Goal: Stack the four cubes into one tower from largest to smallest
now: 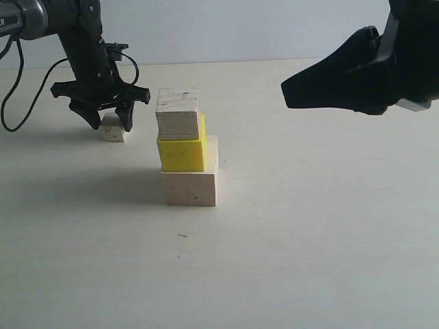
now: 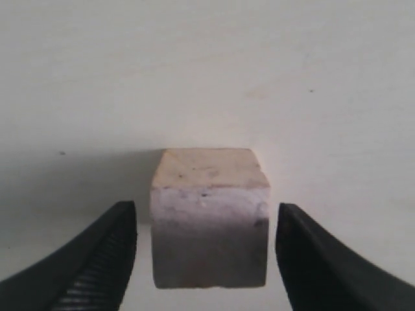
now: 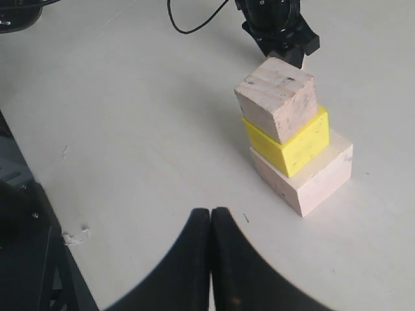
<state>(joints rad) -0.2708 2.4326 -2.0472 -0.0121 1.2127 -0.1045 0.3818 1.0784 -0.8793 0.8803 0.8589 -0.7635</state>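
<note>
Beside the three-cube tower [image 1: 186,147] of large pale wood, bright yellow and small wood, the left gripper [image 2: 206,259] straddled the tiny pale wooden cube [image 2: 211,217] with jaws wide and not touching it, while the right gripper [image 3: 211,223] hung closed and empty.

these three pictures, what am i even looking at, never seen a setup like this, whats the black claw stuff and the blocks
It is a robot with two arms, each ending in a black two-fingered claw called a gripper. One picture comes from a camera off the arms, looking across a pale table. The other two come from cameras mounted on the arms' wrists, looking out past the fingers.

On the table stands a part-built tower: a large wood cube at the bottom, a yellow cube on it, and a small wood cube on top. A tiny wood cube sits apart on the table.

The left gripper is lowered around that tiny cube, jaws open with gaps on both sides, so nothing is held yet. The right gripper is shut, empty, and hangs away from the tower.
</note>
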